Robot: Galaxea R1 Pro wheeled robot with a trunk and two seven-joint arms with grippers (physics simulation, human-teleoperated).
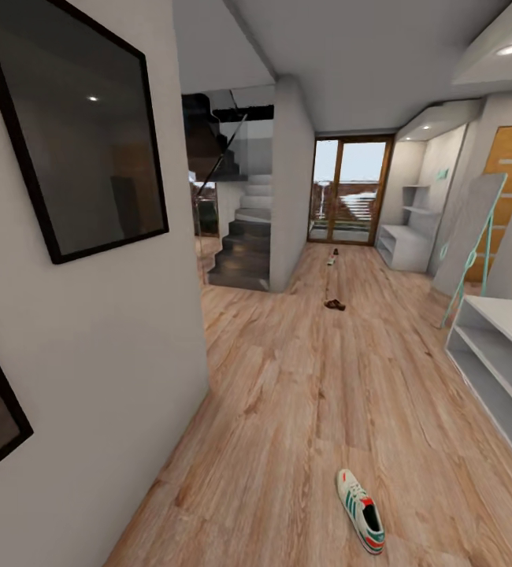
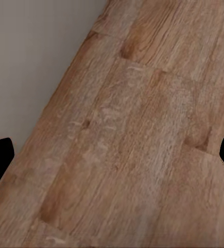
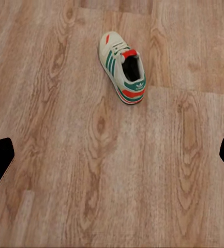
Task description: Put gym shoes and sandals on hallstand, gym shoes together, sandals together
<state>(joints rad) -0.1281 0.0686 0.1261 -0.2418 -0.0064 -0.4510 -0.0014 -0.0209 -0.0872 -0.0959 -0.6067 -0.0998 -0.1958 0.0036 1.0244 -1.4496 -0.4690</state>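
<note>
One gym shoe [image 1: 360, 510], white with green stripes and an orange-red heel, lies on the corridor floor [image 1: 303, 409] near the bottom of the head view. In the right wrist view the same gym shoe [image 3: 123, 68] lies ahead of my right gripper [image 3: 112, 160], which is open and empty, well short of the shoe. A brown sandal [image 1: 335, 305] lies farther down the corridor. Beyond it are two small things [image 1: 332, 257], too far to identify. The hallstand [image 1: 492, 346], a low pale grey unit with two open shelf rows, stands at the right. My left gripper [image 2: 112, 160] hangs open over bare floor [image 2: 132, 129] beside a wall.
A white wall with black-framed pictures [image 1: 83, 134] runs close on the left. A tall mirror with a teal frame [image 1: 473, 236] leans at the right. Far back are a staircase [image 1: 244, 244], a glass door [image 1: 350, 189] and another grey bench unit [image 1: 404, 246].
</note>
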